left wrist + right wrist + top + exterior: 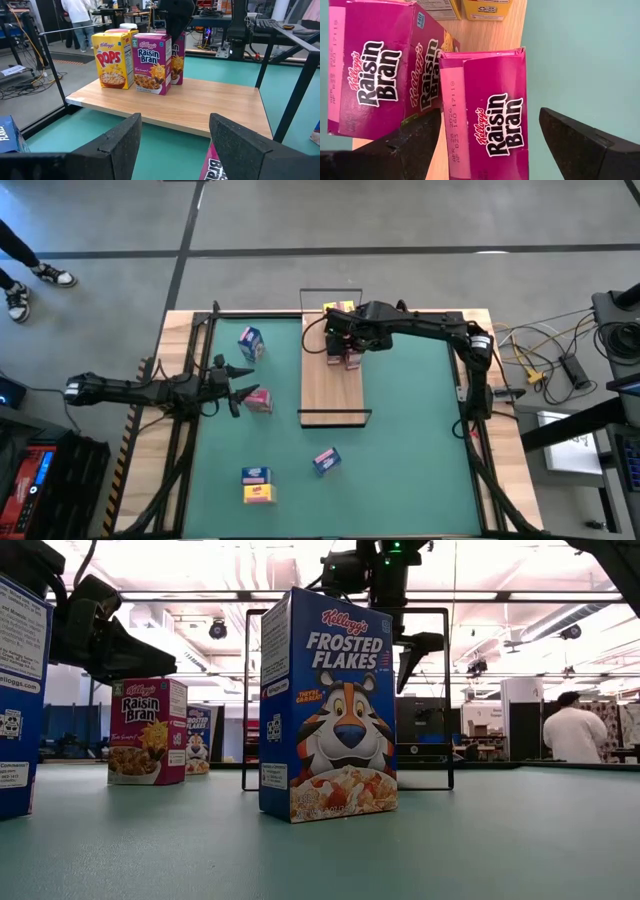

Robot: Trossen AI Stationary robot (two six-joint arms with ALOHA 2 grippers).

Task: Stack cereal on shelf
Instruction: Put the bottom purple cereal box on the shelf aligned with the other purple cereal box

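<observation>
The shelf point(335, 385) is a wooden plank in the table's middle with black wire frames at its ends. On its far half stand two yellow Pops boxes point(112, 60) and two magenta Raisin Bran boxes point(375, 75), upright on their bases. My right gripper point(490, 115) hovers open above the second Raisin Bran box point(485, 85). One finger stands on either side of it, apart from it. My left gripper point(175, 120) waits open at the table's left, pointing level at the shelf. A pink box point(258, 401) lies just beside its fingertips.
Loose cereal boxes stand on the green table: a blue one point(250, 343) at the far left, a Frosted Flakes box point(330, 705) near the middle front, and a blue and a yellow one point(257, 485) near the front edge. A person point(572, 730) stands in the room beyond.
</observation>
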